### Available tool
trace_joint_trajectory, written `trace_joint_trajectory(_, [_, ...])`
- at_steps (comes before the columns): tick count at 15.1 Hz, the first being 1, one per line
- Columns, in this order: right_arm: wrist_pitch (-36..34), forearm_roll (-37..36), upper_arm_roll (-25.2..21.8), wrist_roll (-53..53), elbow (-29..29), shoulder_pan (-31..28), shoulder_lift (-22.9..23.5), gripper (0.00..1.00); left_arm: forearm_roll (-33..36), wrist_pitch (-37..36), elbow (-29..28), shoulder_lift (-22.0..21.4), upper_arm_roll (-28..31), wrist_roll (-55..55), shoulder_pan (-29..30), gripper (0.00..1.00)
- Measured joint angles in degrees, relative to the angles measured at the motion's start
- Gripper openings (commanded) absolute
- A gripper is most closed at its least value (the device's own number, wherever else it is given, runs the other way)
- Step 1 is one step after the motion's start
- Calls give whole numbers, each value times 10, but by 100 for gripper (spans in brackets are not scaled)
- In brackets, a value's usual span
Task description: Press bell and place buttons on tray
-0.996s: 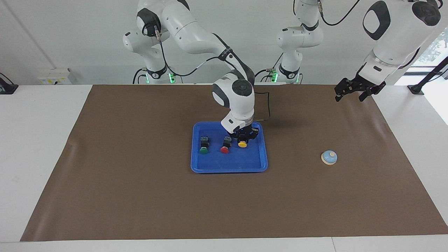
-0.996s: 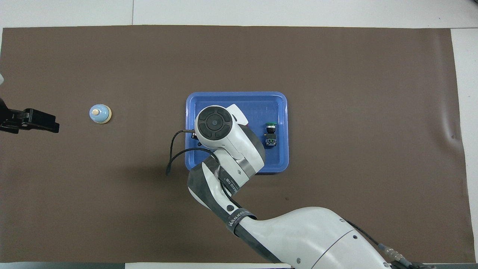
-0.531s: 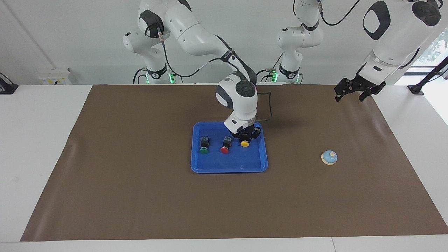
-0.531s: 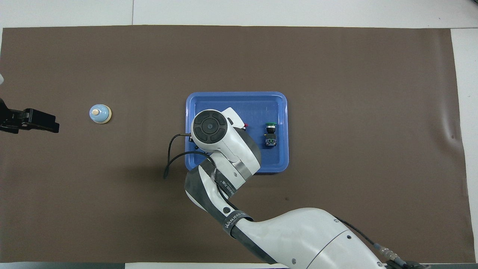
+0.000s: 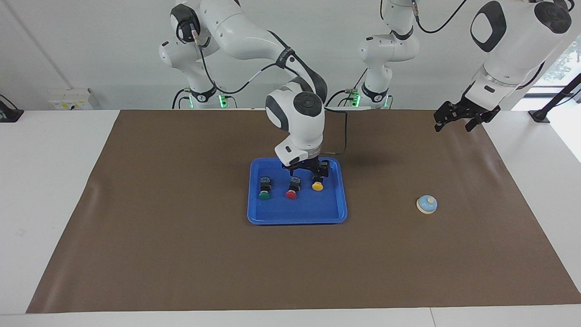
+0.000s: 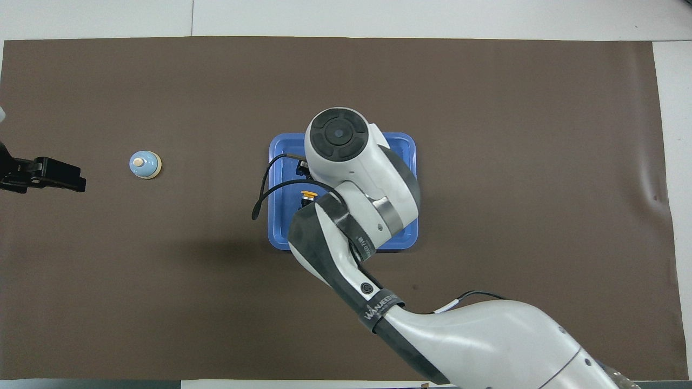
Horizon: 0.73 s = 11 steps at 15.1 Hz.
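Buttons (image 5: 290,186) lie on the tray (image 5: 272,217); right tool (image 5: 309,171) hangs spread above them, gripping nothing; left tool (image 5: 459,119) waits, also spread.

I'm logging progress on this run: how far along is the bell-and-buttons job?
Placing looks done: the green button, red button and yellow button all lie in the blue tray. Nothing is in hand; the right claw hangs open over the tray. The left claw waits away from the bell; whether it was pressed cannot be told.
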Motion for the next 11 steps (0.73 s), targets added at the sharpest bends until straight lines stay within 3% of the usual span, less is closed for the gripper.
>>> trace_joint_trajectory(3, [-44,0,-1,-59,0,-68,-38,100,0,0,0,0,0,0,0,100])
trace_joint_trajectory(11, [-178,0,-2,-422,-4,-233,-108,100,0,0,0,0,0,0,0,100])
